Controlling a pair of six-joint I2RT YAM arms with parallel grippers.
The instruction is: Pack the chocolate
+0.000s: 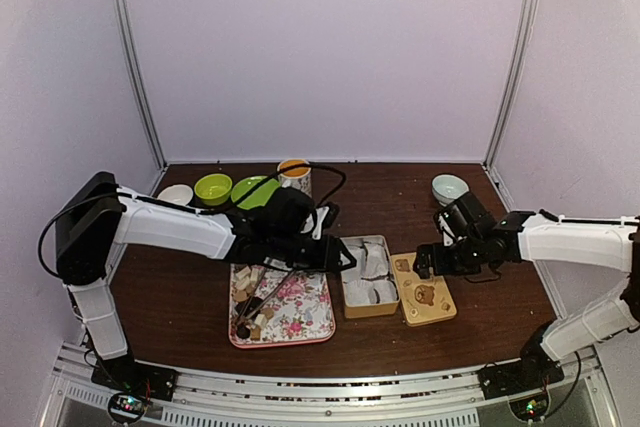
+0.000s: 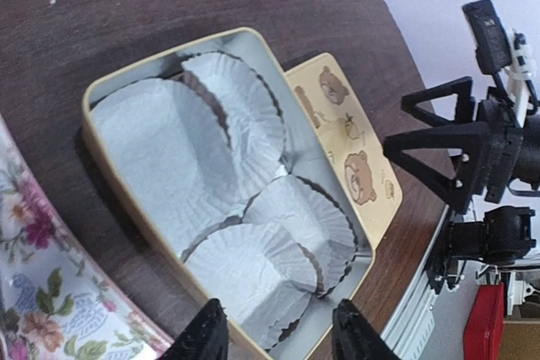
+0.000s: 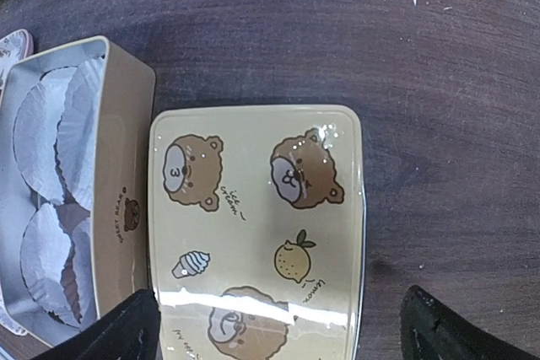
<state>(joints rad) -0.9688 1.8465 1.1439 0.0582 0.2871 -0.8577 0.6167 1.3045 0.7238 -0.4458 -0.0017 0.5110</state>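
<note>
Nearest the bases, the chocolate (image 1: 256, 321) lies on the floral tray (image 1: 312, 313), left of the left gripper (image 2: 278, 335). That gripper's jaws stand apart over the tin (image 2: 294, 141) of paper cups (image 2: 160, 149). The right gripper (image 3: 287, 330) spreads its jaws wide above the bear-printed lid (image 3: 253, 208) on the bench (image 3: 422, 40).

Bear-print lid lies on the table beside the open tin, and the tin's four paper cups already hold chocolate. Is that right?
No. The four paper cups in the tin are empty, as the left wrist view shows. The bear-print lid does lie on the table beside the open tin.
</note>
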